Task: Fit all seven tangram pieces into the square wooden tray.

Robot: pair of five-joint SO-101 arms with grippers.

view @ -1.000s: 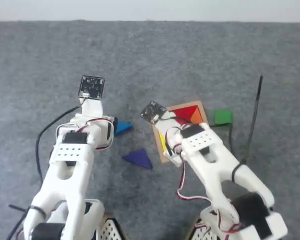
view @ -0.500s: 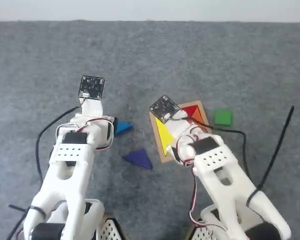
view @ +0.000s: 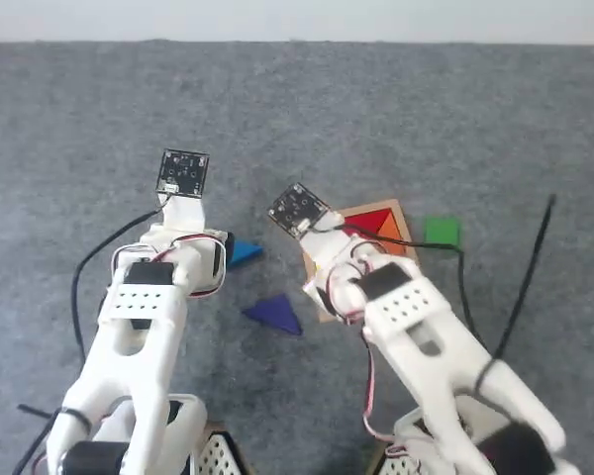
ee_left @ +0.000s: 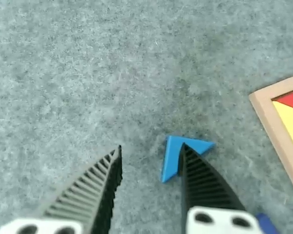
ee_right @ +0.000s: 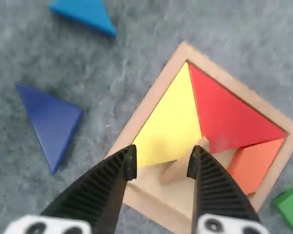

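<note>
Three pieces lie in the square wooden tray [ee_right: 153, 97] and three are loose on the grey mat [view: 376, 109].

The right gripper [ee_right: 162, 161] hangs over the tray with its jaws apart, holding nothing. Under it the yellow triangle [ee_right: 168, 122] and the red triangle [ee_right: 224, 114] lie edge to edge inside the frame, with the orange piece [ee_right: 251, 165] tucked against the red one and bare wood beside them. The green square [view: 441, 232] sits on the mat just outside the tray. The left gripper [ee_left: 150, 151] is low over the mat, jaws about half open and holding nothing. One finger overlaps the light blue triangle [ee_left: 172, 158], and I cannot tell whether it touches. The dark blue triangle [view: 274, 314] lies between the two arms, near the tray.
</note>
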